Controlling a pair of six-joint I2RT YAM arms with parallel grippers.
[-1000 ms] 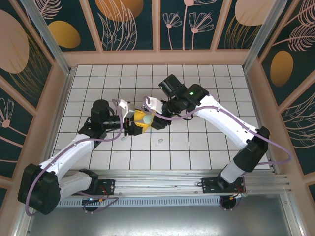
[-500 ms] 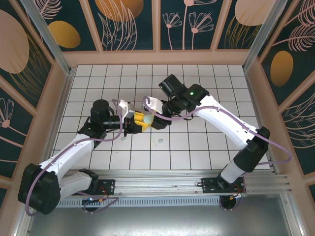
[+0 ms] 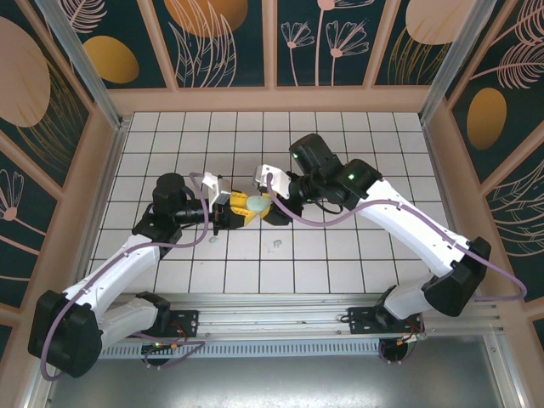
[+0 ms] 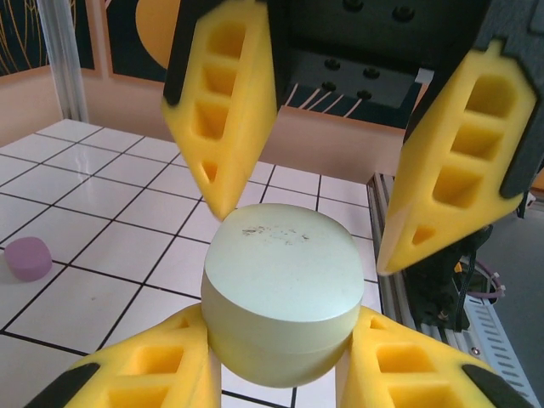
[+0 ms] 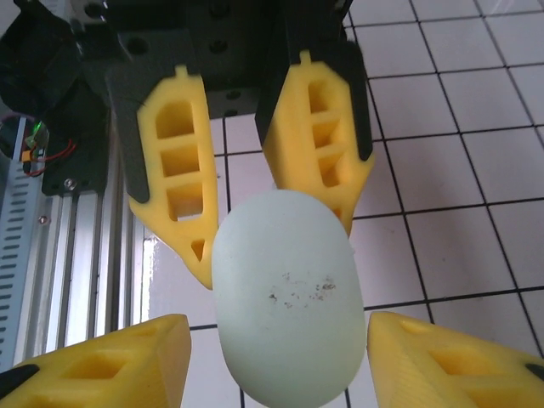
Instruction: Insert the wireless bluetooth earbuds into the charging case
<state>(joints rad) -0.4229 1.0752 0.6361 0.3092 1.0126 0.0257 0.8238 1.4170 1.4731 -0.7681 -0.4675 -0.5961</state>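
Left gripper [image 3: 245, 210] is clamped on the case [image 3: 257, 202], a pale green rounded oval held above the tiles [image 3: 340, 255] a little left of the table's middle. In the left wrist view its two yellow fingers [image 4: 140, 365] press against the lower sides of the case [image 4: 280, 293], one on each side. A seam runs round the case's side and a few dark scuffs mark its top.

Right gripper [image 3: 270, 206] faces the left one from the right, and the case sits between the two. Its jaws stand open: in the right wrist view its own fingers [image 5: 110, 365] flank the case [image 5: 285, 314] with a slim gap showing on each side, so it has hold of nothing. The left gripper's fingers [image 5: 319, 136] reach in from the other end of that view and grip the case's far end. From the left wrist the right gripper's fingers [image 4: 225, 110] hang spread above and behind the case. Whether their tips brush it I cannot tell.

Near of the grippers a mint earbud [image 3: 277, 246] lies on the tiles, with a pale earbud [image 3: 213, 239] to its left, too small to tell its colour. Both lie apart from the case. A purple rounded object rests on a tile in the left wrist view, on the side of the case away from the rail [image 4: 442, 314].
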